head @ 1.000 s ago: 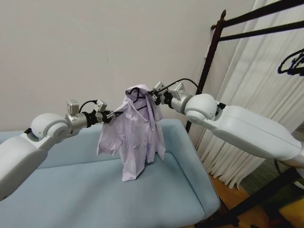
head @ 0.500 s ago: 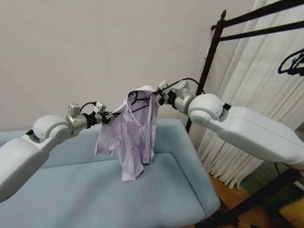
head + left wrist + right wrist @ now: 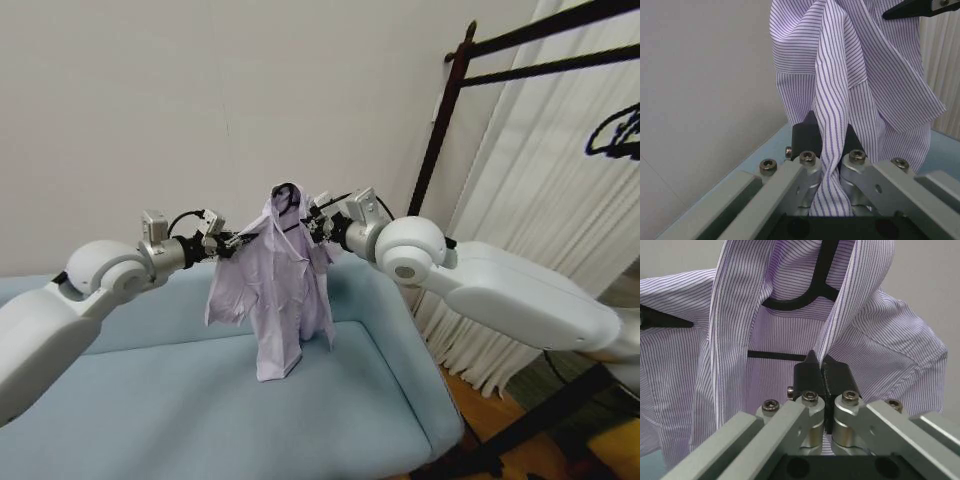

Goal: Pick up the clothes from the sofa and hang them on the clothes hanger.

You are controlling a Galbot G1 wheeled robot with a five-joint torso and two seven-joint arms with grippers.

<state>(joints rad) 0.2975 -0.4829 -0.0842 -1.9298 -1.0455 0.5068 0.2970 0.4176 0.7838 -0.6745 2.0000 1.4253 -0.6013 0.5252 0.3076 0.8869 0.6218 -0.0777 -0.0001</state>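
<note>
the blue sofa [image 3: 150,400] is near and low. above it the striped shirt [image 3: 285,290] hangs on a black hanger [image 3: 286,192]. the left pincer [image 3: 232,243] is clamped on a shirt fold, and the right pincer [image 3: 318,222] on its front edge. i think both should grip tight and move together, so the hook can reach the dark rack [image 3: 440,130], far right.

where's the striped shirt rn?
Head view, centre: the striped shirt hangs on a black hanger above the sofa, pinched between the left gripper and the right gripper, left of the dark clothes rack.
</note>
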